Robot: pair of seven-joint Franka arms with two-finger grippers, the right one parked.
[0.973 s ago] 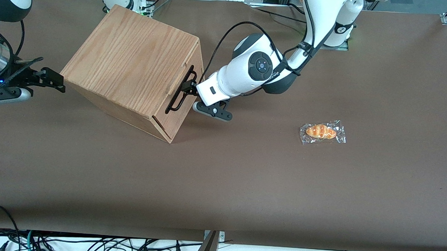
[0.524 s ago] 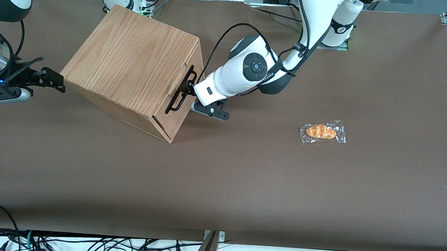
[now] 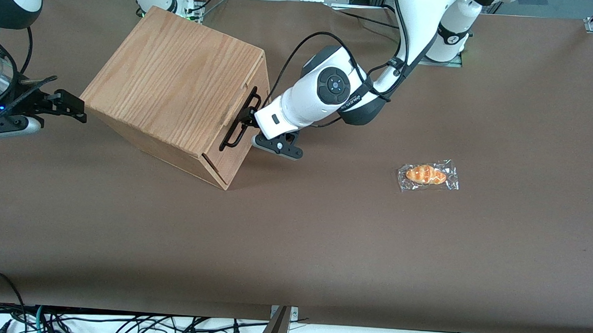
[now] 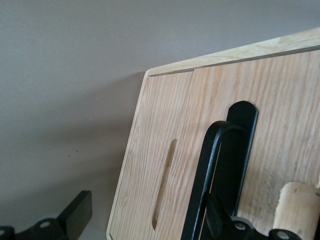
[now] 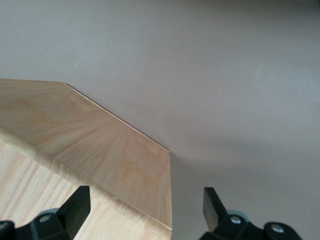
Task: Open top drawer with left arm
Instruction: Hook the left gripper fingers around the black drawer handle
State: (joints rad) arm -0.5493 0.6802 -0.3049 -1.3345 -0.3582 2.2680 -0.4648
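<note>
The light oak cabinet (image 3: 180,86) stands skewed on the brown table. The top drawer (image 4: 280,115) looks closed, its front level with the cabinet's front edge. Its long black bar handle (image 3: 238,120) (image 4: 207,175) stands out from the front. My left arm (image 3: 324,95) reaches in from the working arm's end. My gripper (image 3: 250,118) (image 4: 147,222) is open right at the handle. The bar lies between the jaws, close to one black fingertip (image 4: 220,220), while the other fingertip (image 4: 75,217) is out over the table. A narrow slot (image 4: 165,185) is cut in the wood beside the handle.
A wrapped pastry (image 3: 428,174) lies on the table (image 3: 323,238) toward the working arm's end, well away from the cabinet. The arm's black cable (image 3: 301,46) loops above its wrist.
The left arm's wrist and round joint cap have shifted a little toward the cabinet, bringing the gripper closer to the handle. The cabinet and drawer have not moved.
</note>
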